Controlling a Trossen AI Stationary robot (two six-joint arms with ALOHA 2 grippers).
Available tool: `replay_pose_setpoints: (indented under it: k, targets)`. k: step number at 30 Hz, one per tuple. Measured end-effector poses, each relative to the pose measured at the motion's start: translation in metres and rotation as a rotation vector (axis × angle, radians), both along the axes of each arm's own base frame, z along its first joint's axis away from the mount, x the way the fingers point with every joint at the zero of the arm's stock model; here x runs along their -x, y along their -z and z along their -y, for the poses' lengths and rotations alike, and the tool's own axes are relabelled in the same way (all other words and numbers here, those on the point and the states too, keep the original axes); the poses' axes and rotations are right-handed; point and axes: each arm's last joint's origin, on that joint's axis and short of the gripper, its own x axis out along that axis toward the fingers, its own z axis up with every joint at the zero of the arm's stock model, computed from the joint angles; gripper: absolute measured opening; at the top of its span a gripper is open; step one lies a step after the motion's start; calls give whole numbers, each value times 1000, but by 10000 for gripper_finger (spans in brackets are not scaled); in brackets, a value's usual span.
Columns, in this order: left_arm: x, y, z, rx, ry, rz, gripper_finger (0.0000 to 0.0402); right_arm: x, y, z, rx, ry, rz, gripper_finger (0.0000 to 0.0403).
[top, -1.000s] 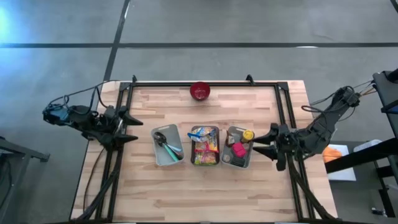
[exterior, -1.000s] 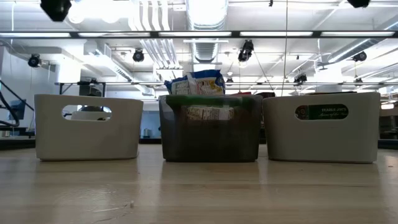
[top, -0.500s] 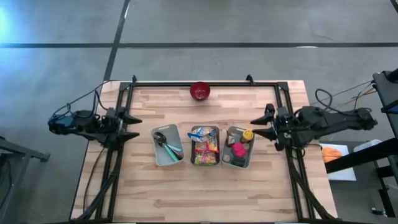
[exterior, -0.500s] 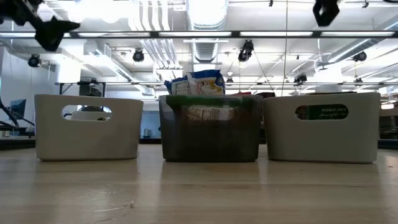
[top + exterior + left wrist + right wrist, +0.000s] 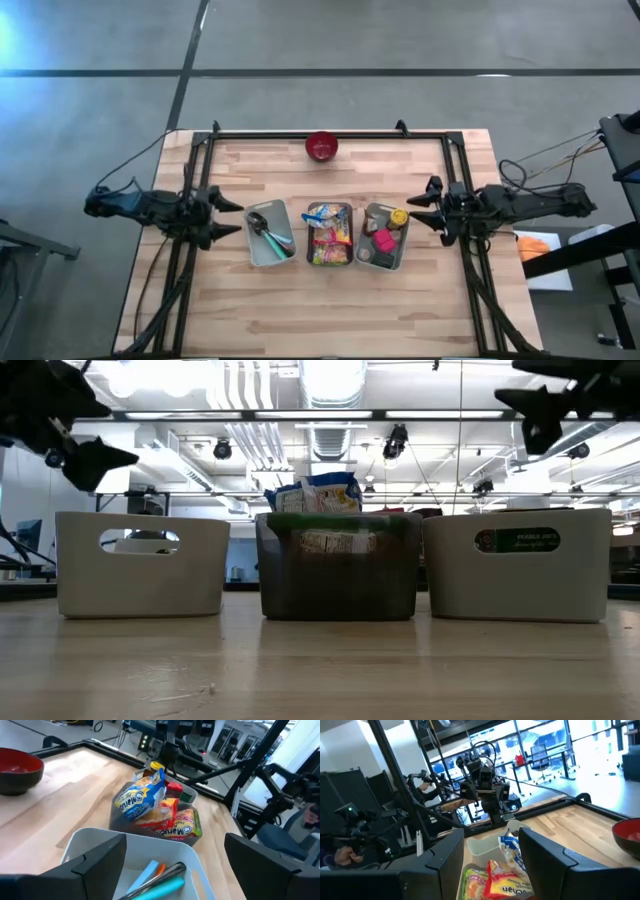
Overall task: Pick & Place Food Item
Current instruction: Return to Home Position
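On the counter [image 5: 300, 310], your snack packets [image 5: 330, 238] fill the middle bin [image 5: 338, 575], light, crinkly and likely slippery, so pinch a top seam, while the left gripper [image 5: 228, 217] and right gripper [image 5: 418, 211] hover at opposite sides, jaws spread and empty.

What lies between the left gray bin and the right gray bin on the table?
A dark bin of snack packets stands between the left gray bin and the right gray bin; the high and low views both show it.
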Motion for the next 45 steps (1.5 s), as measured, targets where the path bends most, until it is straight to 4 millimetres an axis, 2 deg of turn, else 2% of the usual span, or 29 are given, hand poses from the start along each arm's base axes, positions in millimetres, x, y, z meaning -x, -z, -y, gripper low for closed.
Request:
replay_pose_setpoints:
  k: [8,13,18,24,45]
  targets:
    - [-13,30,4,16,11,6,341,5,30,1,-3,-1,7,186]
    - [-13,30,4,-29,20,17,341,6,48,1,0,1,13,186]
    - [-14,30,4,-124,32,7,341,8,48,1,62,7,5,186]
    - [-14,31,3,-368,67,2,341,7,50,1,124,13,-7,186]
    - [-14,31,3,-367,67,-1,341,7,51,1,120,11,-19,186]
